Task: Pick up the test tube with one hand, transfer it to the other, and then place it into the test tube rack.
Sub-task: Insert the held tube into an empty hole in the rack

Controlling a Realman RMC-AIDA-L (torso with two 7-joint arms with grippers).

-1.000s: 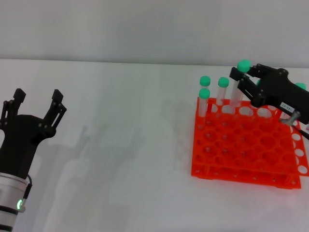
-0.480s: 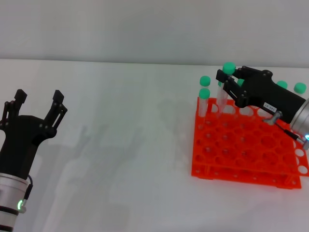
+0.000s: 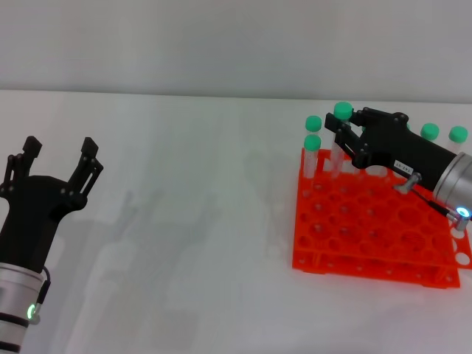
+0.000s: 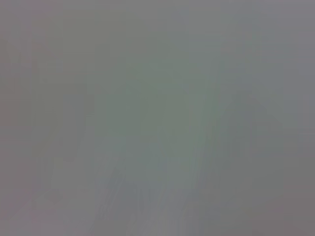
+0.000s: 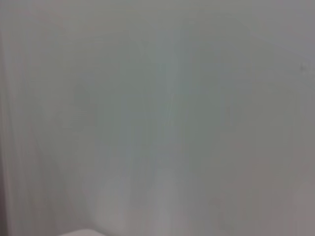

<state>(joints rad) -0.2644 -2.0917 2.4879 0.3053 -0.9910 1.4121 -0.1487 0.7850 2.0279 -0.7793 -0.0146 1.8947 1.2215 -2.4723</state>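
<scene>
The right gripper (image 3: 346,134) grips the tube (image 3: 340,140) upright over the rack's (image 3: 372,228) far-left holes. The left gripper (image 3: 55,166), open, idles far left; right is farther.

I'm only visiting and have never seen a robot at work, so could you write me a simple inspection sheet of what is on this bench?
Surface: white table, bare left of the rack.
Job's things: orange-red test tube rack at right; green-capped test tubes upright along its far rows.
Clutter: nothing seen.
Hands: right hand over the rack's far edge, shut on a test tube; left hand open, apart at near left.
Cables: thin wire by the right wrist.
Surroundings: plain pale wall.
</scene>
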